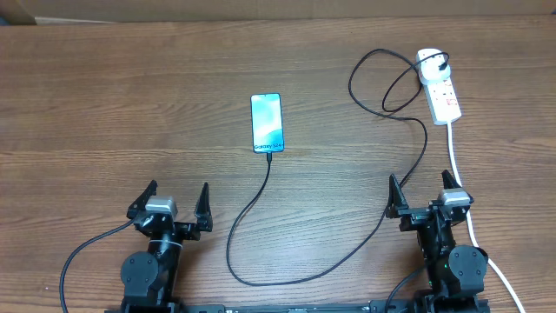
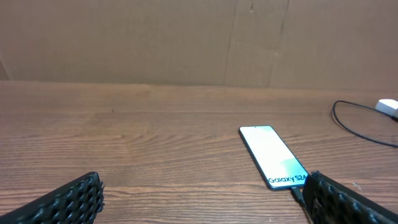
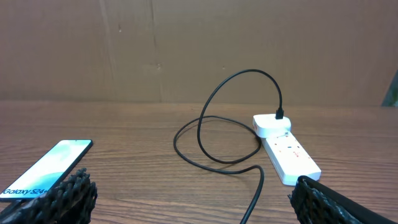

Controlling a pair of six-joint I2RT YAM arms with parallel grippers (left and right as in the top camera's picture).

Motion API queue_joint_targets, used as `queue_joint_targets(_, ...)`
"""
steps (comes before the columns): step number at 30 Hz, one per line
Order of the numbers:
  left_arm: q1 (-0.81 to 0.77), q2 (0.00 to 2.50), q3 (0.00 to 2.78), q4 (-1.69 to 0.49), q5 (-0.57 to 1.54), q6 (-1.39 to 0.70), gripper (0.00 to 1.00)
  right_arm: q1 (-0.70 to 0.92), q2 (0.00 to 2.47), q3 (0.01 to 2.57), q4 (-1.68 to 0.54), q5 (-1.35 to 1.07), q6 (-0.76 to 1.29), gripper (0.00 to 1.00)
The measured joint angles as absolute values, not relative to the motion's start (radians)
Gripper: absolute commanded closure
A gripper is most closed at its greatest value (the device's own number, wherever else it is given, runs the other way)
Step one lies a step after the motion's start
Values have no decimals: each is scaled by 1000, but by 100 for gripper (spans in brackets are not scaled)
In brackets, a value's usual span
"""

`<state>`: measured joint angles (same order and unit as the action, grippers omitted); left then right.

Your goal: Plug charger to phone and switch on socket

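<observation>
The phone (image 1: 268,123) lies screen up in the middle of the wooden table, its blue screen reading "Galaxy S24+" (image 2: 273,155) (image 3: 46,168). The black charger cable (image 1: 300,271) has its tip in the phone's near end and loops round to the right, up to its plug (image 1: 443,63) in the far end of the white socket strip (image 1: 440,85) (image 3: 285,149). My left gripper (image 1: 177,203) stands open near the front edge, left of the phone. My right gripper (image 1: 425,193) stands open at the front right, below the socket. Nothing is between either pair of fingers.
The socket's thick white cord (image 1: 465,196) runs down past my right arm to the front edge. A brown cardboard wall (image 3: 199,43) stands behind the table. A loop of the charger cable (image 3: 217,137) lies left of the socket.
</observation>
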<state>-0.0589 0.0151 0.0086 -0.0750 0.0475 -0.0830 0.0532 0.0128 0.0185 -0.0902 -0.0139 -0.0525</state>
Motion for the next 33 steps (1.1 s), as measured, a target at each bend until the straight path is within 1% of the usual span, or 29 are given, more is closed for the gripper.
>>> queue_joint_targets(33, -59, 15, 9, -75, 48, -70, 0, 53, 13, 19, -90, -14, -52, 0)
